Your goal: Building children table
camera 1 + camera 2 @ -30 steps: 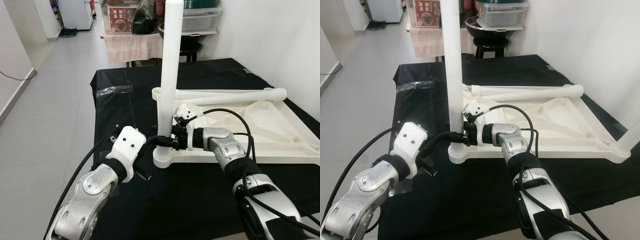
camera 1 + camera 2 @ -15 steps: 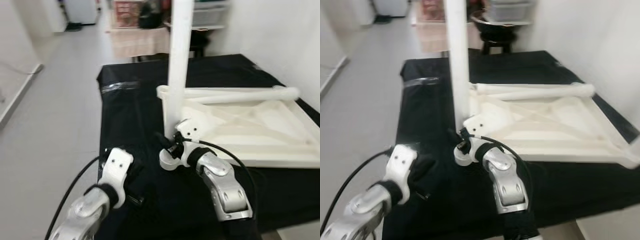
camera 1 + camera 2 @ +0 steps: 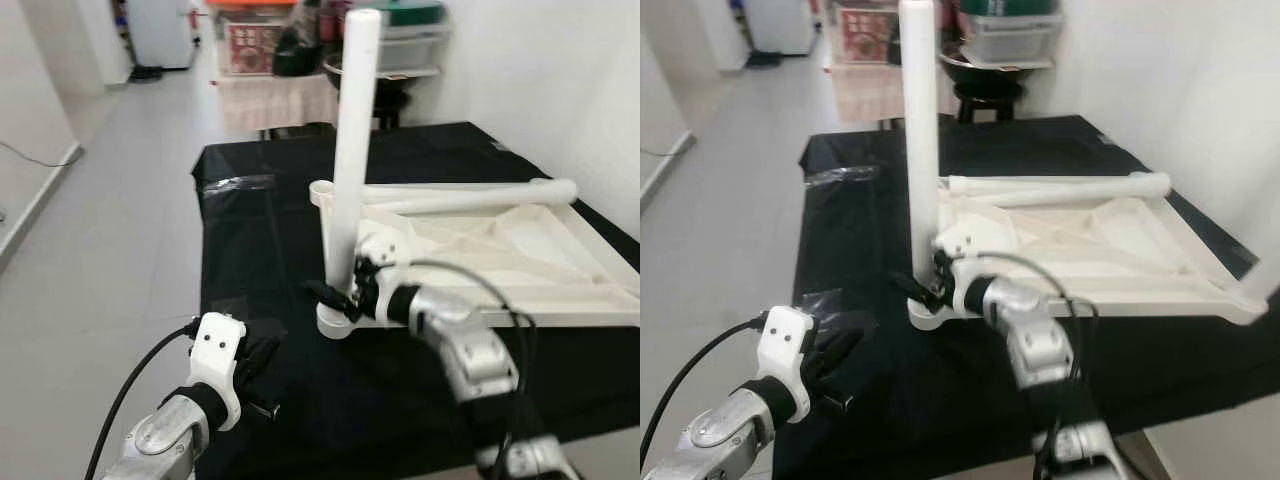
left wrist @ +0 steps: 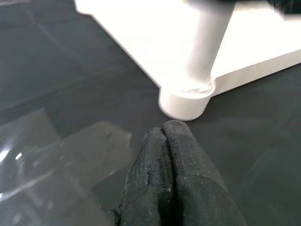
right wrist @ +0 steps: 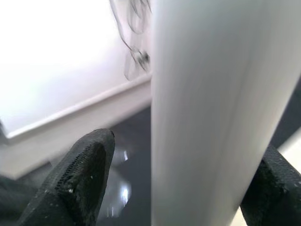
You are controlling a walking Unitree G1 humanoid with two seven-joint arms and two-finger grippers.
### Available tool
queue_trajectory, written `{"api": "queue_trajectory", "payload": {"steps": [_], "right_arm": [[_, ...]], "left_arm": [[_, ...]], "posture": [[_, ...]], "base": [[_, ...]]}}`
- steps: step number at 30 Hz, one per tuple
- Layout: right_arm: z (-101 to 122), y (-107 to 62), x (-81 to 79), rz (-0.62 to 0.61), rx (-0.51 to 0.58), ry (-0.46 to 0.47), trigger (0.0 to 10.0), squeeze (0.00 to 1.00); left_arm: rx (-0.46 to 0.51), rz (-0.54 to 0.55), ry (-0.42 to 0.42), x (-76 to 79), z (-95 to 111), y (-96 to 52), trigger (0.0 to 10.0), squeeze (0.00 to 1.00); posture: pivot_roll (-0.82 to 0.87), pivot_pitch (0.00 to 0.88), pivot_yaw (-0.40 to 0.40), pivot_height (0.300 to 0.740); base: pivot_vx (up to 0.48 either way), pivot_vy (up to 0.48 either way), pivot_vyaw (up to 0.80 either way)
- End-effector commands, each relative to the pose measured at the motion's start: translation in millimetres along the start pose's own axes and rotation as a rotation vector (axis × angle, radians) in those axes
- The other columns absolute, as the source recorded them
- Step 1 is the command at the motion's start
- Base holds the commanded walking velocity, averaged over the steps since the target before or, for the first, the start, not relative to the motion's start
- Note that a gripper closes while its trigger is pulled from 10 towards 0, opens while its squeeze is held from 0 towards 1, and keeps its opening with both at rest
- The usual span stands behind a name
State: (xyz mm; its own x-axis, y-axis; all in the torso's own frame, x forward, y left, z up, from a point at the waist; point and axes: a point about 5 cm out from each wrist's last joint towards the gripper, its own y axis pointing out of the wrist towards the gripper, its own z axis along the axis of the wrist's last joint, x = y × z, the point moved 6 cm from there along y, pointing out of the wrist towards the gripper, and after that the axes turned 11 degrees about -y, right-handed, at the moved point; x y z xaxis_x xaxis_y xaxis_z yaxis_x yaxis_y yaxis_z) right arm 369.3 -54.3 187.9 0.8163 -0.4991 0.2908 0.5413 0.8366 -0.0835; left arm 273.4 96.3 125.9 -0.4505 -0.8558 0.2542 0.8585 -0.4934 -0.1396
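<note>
Your right gripper (image 3: 335, 298) straddles the upright leg (image 3: 352, 170), fingers apart, steadying it in its corner socket; left gripper (image 4: 171, 136), fingers pressed together, empty, waits nearby.

No text or labels can be read.

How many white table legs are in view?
3. One leg stands upright in the near-left corner socket of the upturned tabletop, with the right gripper at its base. Another leg lies along the tabletop's far edge, and a third stands at the near-right corner. More may be hidden.
</note>
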Motion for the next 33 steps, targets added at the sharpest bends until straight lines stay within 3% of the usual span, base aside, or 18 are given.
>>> {"api": "queue_trajectory", "payload": {"steps": [1,4,7,9,10,11,17,27,28,29,30,32,33], "right_arm": [[-2,-0.2,-1.2,0.065,0.014,0.002,10.0,0.0],[-2,0.4,1.5,0.103,0.009,-0.012,10.0,0.0],[-10,4.1,-3.9,0.271,-0.023,-0.033,10.0,0.0],[-11,5.5,-5.2,0.305,-0.03,-0.028,10.0,0.0],[-10,7.2,-5.0,0.323,-0.024,-0.019,3.0,0.0],[-8,8.4,-4.2,0.328,-0.017,-0.011,0.0,0.0],[-1,10.3,-2.6,0.356,0.02,0.018,0.0,0.0],[-8,-3.8,-0.3,0.32,0.034,-0.002,0.0,0.0],[-12,-4.5,2.5,0.239,0.013,0.002,0.0,0.0],[-12,-4.5,2.5,0.239,0.013,0.002,0.0,0.0],[-15,4.1,7.8,-0.027,0.036,0.083,0.0,0.0],[-15,4.1,7.8,-0.027,0.036,0.083,0.0,0.0],[-44,4.6,-20.7,-0.186,-0.022,0.17,0.0,0.0]], "left_arm": [[-0.016,-0.005,0.006,-0.6,-5,0.2,10.0,0.0],[-0.014,-0.011,0.006,0.6,-5,0.8,10.0,0.0],[-0.008,-0.033,0.007,4.0,-6,3.1,10.0,0.0],[-0.007,-0.038,0.007,4.8,-6,3.6,10.0,0.0],[-0.005,-0.043,0.004,5.6,-6,3.7,10.0,0.0],[-0.003,-0.045,0.002,5.9,-6,3.7,10.0,0.0],[0.0,-0.05,-0.003,6.0,-6,2.9,10.0,0.0],[0.009,-0.057,-0.018,5.9,-4,1.2,10.0,0.0],[0.01,-0.059,-0.02,5.6,-3,1.1,10.0,0.0],[0.01,-0.059,-0.02,5.6,-3,1.1,10.0,0.0],[0.011,-0.059,-0.018,4.6,-3,0.7,10.0,0.0],[0.011,-0.059,-0.018,4.6,-3,0.7,10.0,0.0],[0.016,-0.055,-0.018,3.2,-1,0.6,10.0,0.0]], "posture": [[0.01,0.041,-0.024,0.74],[0.01,0.04,-0.026,0.74],[0.02,0.036,-0.037,0.74],[0.02,0.036,-0.038,0.74],[0.01,0.036,-0.038,0.74],[0.01,0.036,-0.038,0.74],[0.02,0.045,-0.035,0.74],[-0.01,0.073,-0.024,0.74],[-0.01,0.082,-0.026,0.74],[-0.01,0.082,-0.026,0.74],[-0.02,0.098,-0.034,0.74],[-0.02,0.098,-0.034,0.74],[-0.03,0.101,-0.032,0.74]], "base": [[0.0,0.0,0.0],[0.0,0.0,0.0],[0.0,0.0,0.0],[0.0,0.0,0.0],[0.0,0.0,0.0],[0.0,0.0,0.0],[0.0,0.0,0.0],[0.0,0.0,0.0],[0.0,0.0,0.0],[0.0,0.0,0.0],[0.0,0.0,0.0],[0.0,0.0,0.0],[0.0,0.0,0.0]]}}
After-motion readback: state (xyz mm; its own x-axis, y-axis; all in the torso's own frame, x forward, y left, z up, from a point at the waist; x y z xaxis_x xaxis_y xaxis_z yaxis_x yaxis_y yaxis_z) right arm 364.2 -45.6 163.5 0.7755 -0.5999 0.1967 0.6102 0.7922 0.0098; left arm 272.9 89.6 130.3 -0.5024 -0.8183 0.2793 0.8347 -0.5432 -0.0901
